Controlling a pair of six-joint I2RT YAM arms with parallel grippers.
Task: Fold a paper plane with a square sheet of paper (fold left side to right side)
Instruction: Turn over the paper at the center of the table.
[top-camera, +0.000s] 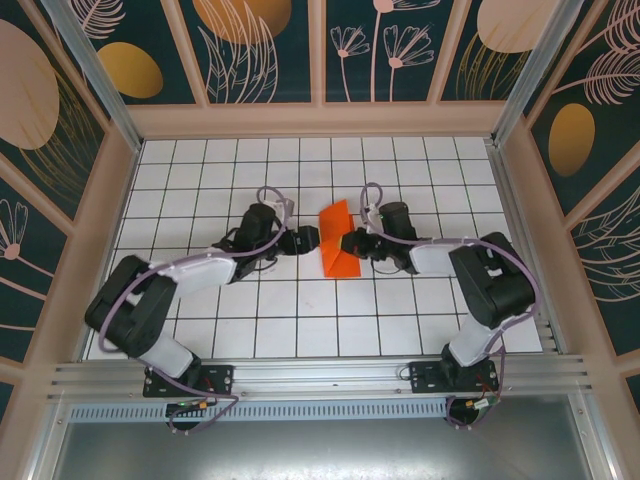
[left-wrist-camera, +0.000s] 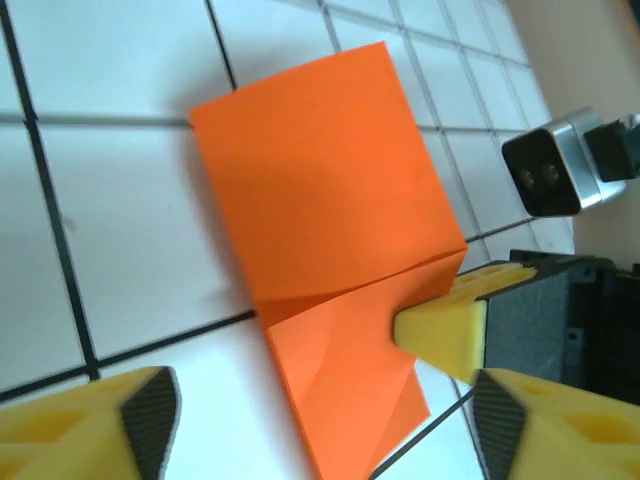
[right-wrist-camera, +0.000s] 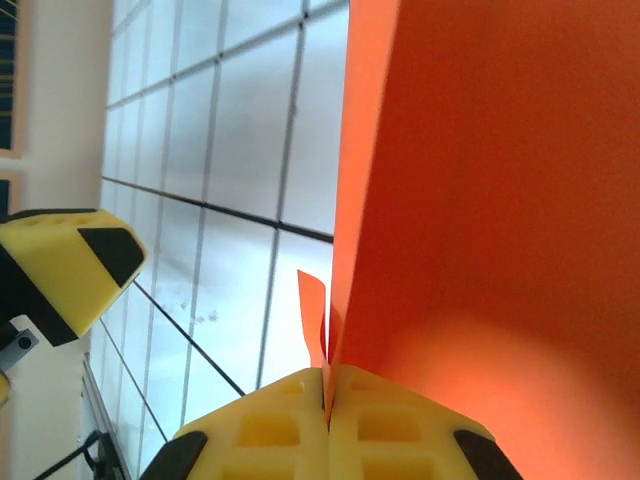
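One creased square sheet of paper (top-camera: 337, 245) lies midway between the bench (top-camera: 300, 330) edges, flanked by two pincers. The left pincer (top-camera: 310, 238) stands released beside it; the right pincer (top-camera: 350, 243) is clenched on its right edge.

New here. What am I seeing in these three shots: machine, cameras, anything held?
Two black-and-white robot arms, left and right, are bolted at the near edge of a white gridded table. The wide picture comes from a camera above and behind them; the other two from a camera on each wrist, its yellow fingers showing at the bottom. Between the arms sits a creased bright orange paper sheet. The right jaws are shut on its edge; the left jaws stand open beside it, holding nothing.
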